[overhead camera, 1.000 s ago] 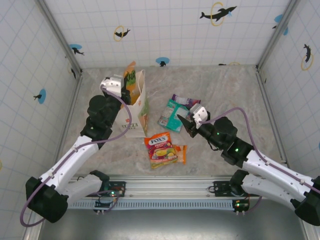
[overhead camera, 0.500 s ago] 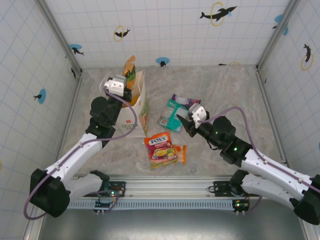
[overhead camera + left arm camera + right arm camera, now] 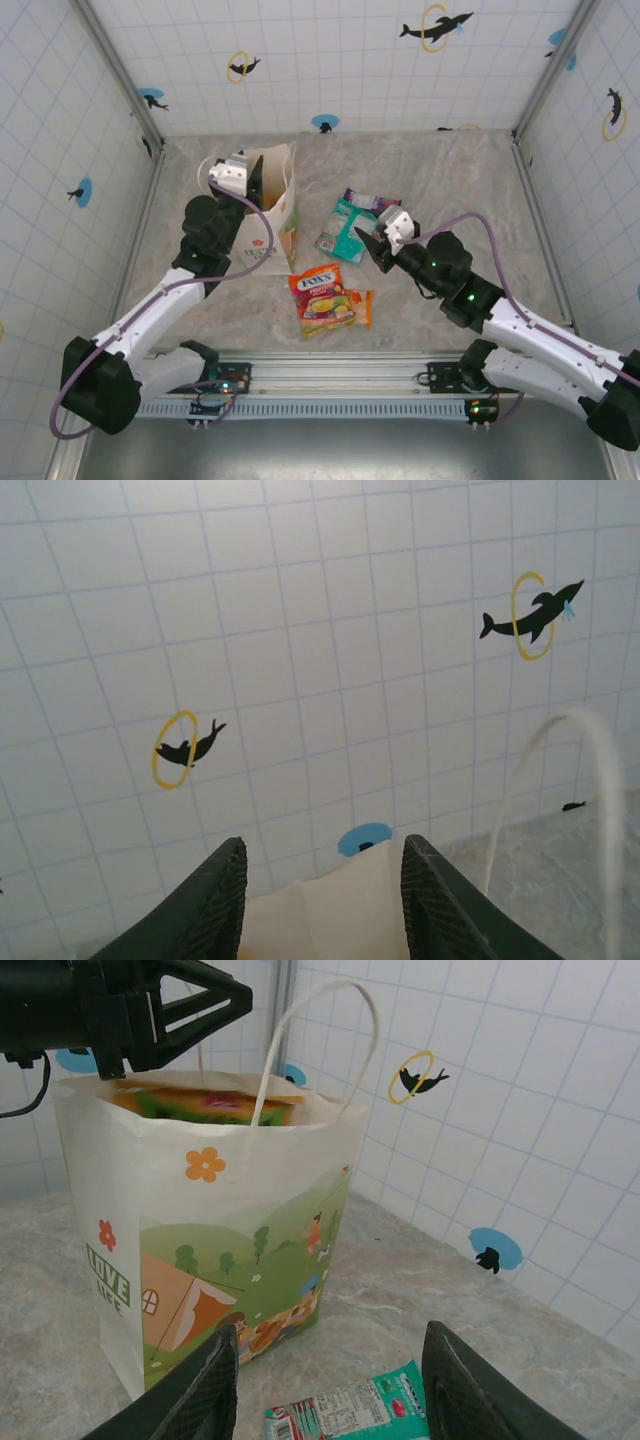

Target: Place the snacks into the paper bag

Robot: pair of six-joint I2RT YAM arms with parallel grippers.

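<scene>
Where the cream-white paper carrier bag (image 3: 230, 1250) stands upright on the marbled table (image 3: 420, 1290), straight ahead of the right pincer (image 3: 328, 1332), green lettering on its flower-printed face reads "LOVE". A line beneath reads "LIFE". The left pincer (image 3: 322, 848) hangs directly over the bag's mouth, fingers parted and empty, with an orange-and-green packet (image 3: 200, 1105) inside just below it. The right pincer is likewise spread, holding nothing. A red "FOX'S" packet (image 3: 322, 293) lies on its base side. A teal packet (image 3: 350, 1412) with illegible print lies at its tips. A small orange packet (image 3: 362, 308) touches the red one.
</scene>
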